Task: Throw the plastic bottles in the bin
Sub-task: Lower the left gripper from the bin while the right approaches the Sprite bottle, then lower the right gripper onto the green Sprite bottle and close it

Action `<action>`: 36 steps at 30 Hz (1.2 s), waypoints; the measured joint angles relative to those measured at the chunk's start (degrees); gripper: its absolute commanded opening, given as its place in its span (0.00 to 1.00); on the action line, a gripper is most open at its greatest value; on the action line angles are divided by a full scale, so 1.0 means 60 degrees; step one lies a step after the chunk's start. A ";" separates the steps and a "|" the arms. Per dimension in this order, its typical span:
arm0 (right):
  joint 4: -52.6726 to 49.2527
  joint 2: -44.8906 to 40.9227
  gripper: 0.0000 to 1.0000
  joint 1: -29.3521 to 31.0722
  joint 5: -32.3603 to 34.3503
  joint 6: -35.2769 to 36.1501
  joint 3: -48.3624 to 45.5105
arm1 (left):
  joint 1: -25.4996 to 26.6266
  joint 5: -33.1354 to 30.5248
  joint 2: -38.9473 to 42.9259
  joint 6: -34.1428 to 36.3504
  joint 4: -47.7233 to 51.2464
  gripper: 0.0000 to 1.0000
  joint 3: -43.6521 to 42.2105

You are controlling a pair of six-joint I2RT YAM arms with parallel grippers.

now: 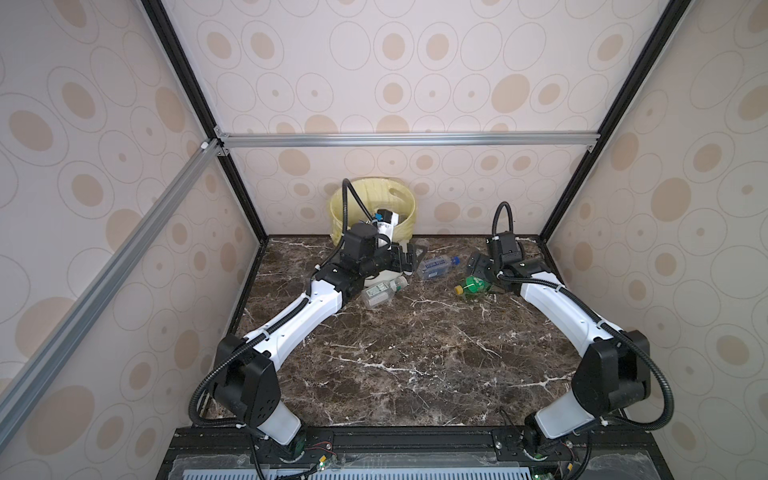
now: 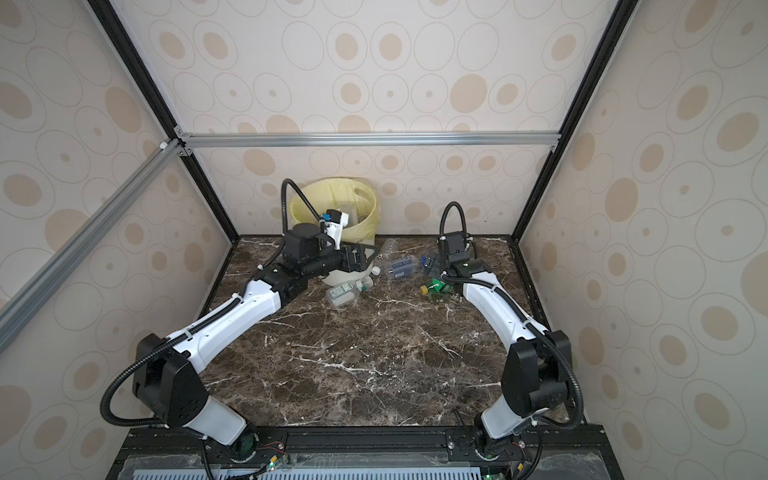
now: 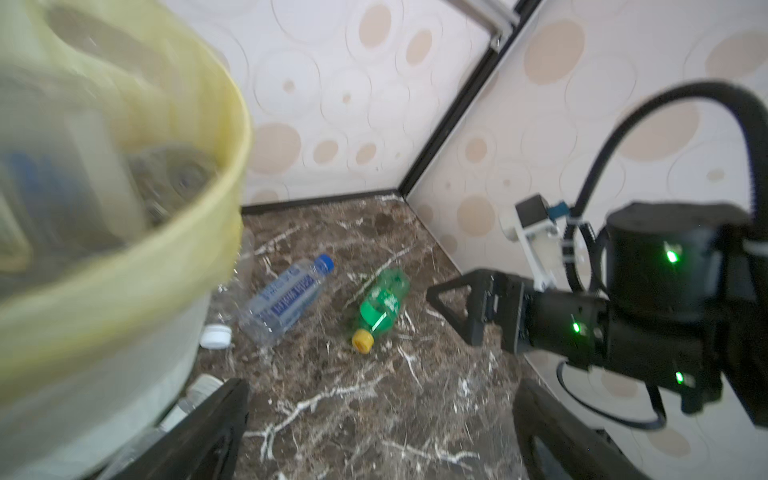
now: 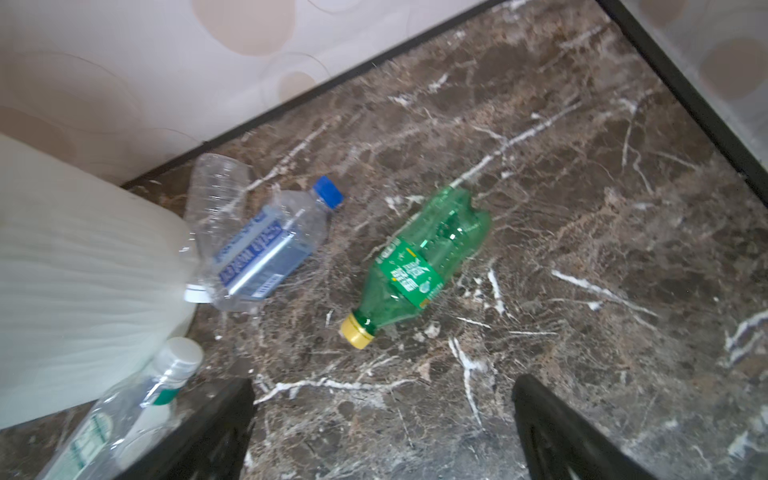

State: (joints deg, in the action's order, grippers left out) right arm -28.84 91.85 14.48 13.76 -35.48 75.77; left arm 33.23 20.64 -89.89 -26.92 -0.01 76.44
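Spread black right fingers [image 4: 216, 436] are seen at the bottom edge of the right wrist view, released and grasping nothing. The left fingers [image 3: 212, 436] are likewise parted and empty beside the yellow-lined bin [image 3: 232, 137].

Four plastic bottles are left lying on the marble worktop [image 4: 582, 208]. A green bottle [image 4: 419, 266] is found at mid-frame, with a blue-capped clear bottle [image 4: 266, 249] to its left and a crushed clear bottle [image 4: 216, 183] above that. A green-labelled clear bottle [image 4: 137, 399] is seen at lower left. The last three lie just beside the bin's ribbed wall. Blurred bottle shapes are glimpsed inside the bin.

The round green bottle could be rolled away if it is touched by one finger first. Both arms are crowded near the same bottles, so a clash is possible. The bin could also be shoved by the left arm.
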 measured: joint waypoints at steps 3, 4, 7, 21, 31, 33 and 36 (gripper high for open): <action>-0.0018 0.0616 1.00 -0.0302 -0.0044 -0.0215 0.0022 | 0.0612 -0.0313 -0.0087 0.0153 -0.0208 0.99 -0.0492; -0.0029 0.0805 1.00 -0.0375 -0.0066 -0.0255 0.0055 | 0.0754 -0.0368 -0.0095 0.0178 -0.0335 0.99 -0.0656; -0.0127 0.1577 1.00 -0.0583 -0.0211 -0.0321 0.0368 | 0.1096 -0.0474 -0.0117 0.0178 -0.0648 0.99 -0.1096; -0.0109 0.3825 0.98 -0.0998 -0.1515 -0.0317 0.1840 | 0.1362 -0.0729 -0.0878 0.0051 -0.1151 0.99 -0.1435; -0.0120 0.4317 0.76 -0.0998 -0.2113 -0.0062 0.2011 | 0.1362 -0.1188 -0.0933 0.0463 -0.0780 0.99 -0.1111; -0.0004 0.4313 0.69 -0.0998 -0.2251 0.0051 0.1931 | 0.1366 -0.1260 -0.0933 0.0521 -0.0710 0.99 -0.1111; 0.0182 0.4295 0.59 -0.0998 -0.2481 0.0237 0.1749 | 0.1362 -0.1413 -0.0933 0.0685 -0.0586 0.99 -0.1111</action>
State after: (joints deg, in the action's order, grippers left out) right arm -27.75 117.62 8.49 -1.13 -34.06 86.26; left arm 41.41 12.16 -95.48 -22.81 -3.53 69.78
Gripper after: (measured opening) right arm 0.641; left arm 0.990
